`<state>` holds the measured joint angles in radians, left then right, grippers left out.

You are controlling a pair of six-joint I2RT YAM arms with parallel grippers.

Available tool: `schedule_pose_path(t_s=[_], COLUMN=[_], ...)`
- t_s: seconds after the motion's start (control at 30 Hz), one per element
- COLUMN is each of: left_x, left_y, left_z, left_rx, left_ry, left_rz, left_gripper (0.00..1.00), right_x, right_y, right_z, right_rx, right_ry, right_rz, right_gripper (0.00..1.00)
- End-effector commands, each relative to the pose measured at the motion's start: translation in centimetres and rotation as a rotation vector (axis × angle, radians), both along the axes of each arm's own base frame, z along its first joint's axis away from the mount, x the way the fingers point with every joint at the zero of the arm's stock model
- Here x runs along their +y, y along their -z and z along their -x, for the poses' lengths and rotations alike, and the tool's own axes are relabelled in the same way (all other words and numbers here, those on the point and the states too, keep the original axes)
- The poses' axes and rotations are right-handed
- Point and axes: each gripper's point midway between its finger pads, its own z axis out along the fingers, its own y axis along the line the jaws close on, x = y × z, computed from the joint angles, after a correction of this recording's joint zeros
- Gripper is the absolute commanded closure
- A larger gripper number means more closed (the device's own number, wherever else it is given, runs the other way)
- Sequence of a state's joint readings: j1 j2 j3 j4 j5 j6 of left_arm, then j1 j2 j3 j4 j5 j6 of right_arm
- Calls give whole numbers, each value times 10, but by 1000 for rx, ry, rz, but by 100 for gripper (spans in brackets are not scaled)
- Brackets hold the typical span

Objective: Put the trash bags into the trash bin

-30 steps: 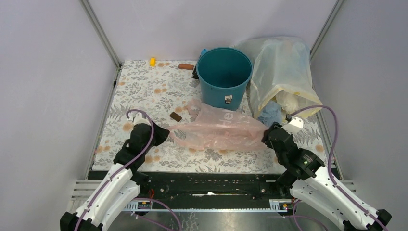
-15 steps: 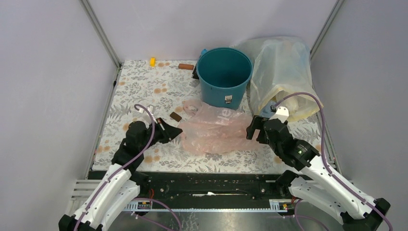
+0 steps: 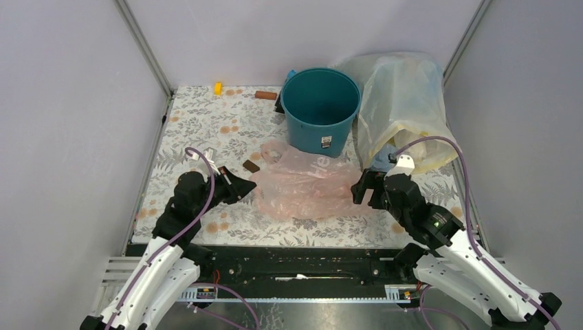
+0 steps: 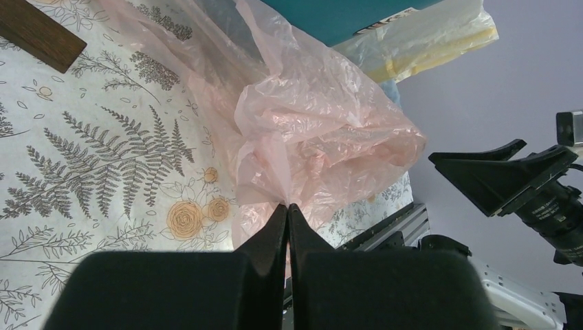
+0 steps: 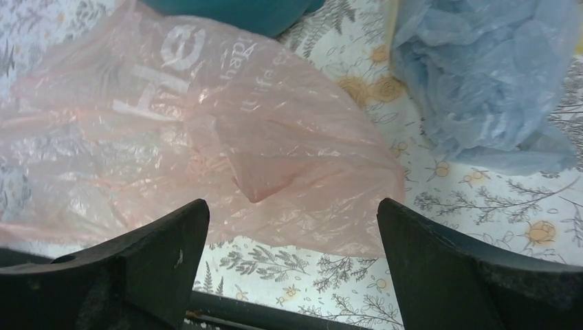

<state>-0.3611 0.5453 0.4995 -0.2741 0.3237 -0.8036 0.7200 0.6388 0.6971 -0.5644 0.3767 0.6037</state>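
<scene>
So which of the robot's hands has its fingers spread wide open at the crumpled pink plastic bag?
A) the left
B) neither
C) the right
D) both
C: the right hand has its fingers far apart in front of the crumpled pink plastic bag, while the left hand is pressed shut on the bag's edge.

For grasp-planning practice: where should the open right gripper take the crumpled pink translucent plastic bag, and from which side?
Probably the raised fold at the right end of the pink plastic bag, coming from the right: it stands up facing the right gripper, opposite the edge the left gripper pinches.
</scene>
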Motion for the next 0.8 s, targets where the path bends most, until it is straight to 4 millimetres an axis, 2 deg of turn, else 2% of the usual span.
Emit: schedule_pose_path(t_s=[0.0,0.2,0.37,0.47,0.53,0.6,0.63,0.77], left_x=[4,5,5,12,26,42,48,68], left_y=[-26,-23,-18,-15,-13,-16,-19,-33], left_z=[-7,-7,-9,-12,-17,-19,-20,-21], left_rx=[-71,-63,-54,-39,-22,-15,-21,-52], left_ry=[-24,-28,-32,-74,-155,-241,-273,-384], left_rz=[-10,-17,-26,-52,-92,-124,-133,-150], left_gripper=[100,100,100,100,100,100,100,100], right_x=[18,30,28,4,-24,-53,-62,-88], right_y=[7,21,30,36,34,24,19,-2], right_z=[4,-6,-24,-38,-45,-47,-46,-42], right_rx=[4,84,91,70,34,-19,-36,-102], right_ry=[-127,-112,-36,94,230,366,400,489], right_rz=[2,22,79,187,270,331,338,300], right_gripper=[0,5,8,12,26,50,55,65])
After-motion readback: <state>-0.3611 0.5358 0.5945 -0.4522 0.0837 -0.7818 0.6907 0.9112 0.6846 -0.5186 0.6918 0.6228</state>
